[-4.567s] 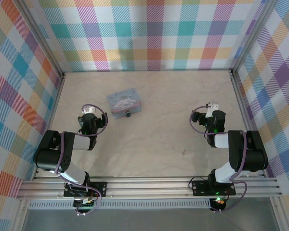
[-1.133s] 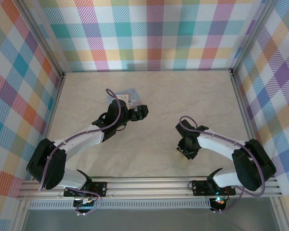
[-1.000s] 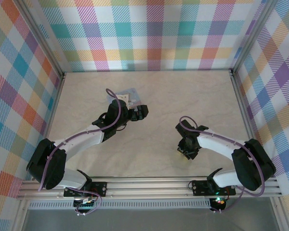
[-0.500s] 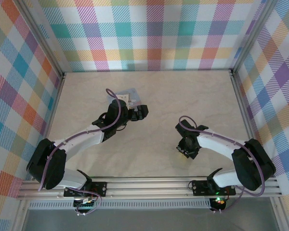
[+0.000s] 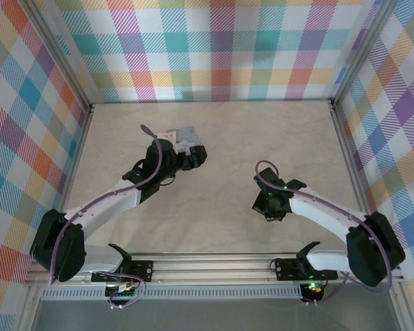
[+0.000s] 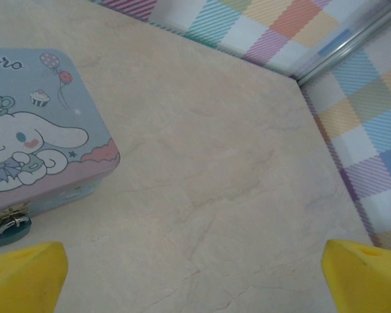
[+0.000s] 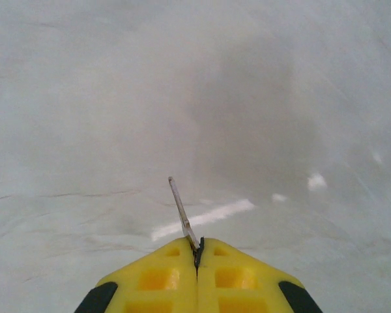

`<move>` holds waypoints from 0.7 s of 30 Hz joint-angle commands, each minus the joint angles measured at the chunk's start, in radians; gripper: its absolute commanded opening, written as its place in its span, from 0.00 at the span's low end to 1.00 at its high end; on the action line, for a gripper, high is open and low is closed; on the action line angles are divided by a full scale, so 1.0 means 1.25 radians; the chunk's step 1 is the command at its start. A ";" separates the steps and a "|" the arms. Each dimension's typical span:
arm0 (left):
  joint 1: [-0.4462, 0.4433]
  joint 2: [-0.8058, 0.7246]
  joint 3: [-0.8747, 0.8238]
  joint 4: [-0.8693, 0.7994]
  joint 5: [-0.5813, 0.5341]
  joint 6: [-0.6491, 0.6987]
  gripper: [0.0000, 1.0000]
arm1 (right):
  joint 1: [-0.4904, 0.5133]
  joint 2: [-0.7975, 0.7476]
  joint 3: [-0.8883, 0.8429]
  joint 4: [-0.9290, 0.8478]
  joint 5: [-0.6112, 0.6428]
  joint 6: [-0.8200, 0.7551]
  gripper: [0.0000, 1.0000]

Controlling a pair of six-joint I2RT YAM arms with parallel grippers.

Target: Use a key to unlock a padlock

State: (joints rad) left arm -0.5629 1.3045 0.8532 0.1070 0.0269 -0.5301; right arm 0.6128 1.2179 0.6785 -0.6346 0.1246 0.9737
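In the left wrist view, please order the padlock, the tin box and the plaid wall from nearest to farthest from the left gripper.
1. padlock: bottom left, close beside one finger of the left gripper.
2. tin box: left, directly behind the padlock, which hangs at its front.
3. plaid wall: top, far beyond both.

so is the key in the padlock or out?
Out. The key is pinched in the shut right gripper over bare table; the padlock hangs on the tin box in the left wrist view.
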 commanded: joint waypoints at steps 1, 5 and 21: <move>0.011 -0.031 0.035 -0.033 0.047 -0.027 0.98 | 0.018 -0.069 0.031 0.123 0.021 -0.238 0.00; 0.010 -0.049 0.045 -0.036 0.076 -0.019 0.91 | 0.072 -0.134 0.055 0.244 0.085 -0.485 0.00; -0.064 -0.066 0.087 -0.010 0.122 -0.081 0.72 | 0.145 -0.160 0.001 0.674 0.059 -1.139 0.00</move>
State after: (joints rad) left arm -0.6220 1.2495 0.9276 0.0803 0.1669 -0.5922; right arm 0.7891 1.0035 0.6727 0.1154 0.2226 -0.3008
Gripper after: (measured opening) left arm 0.721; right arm 0.053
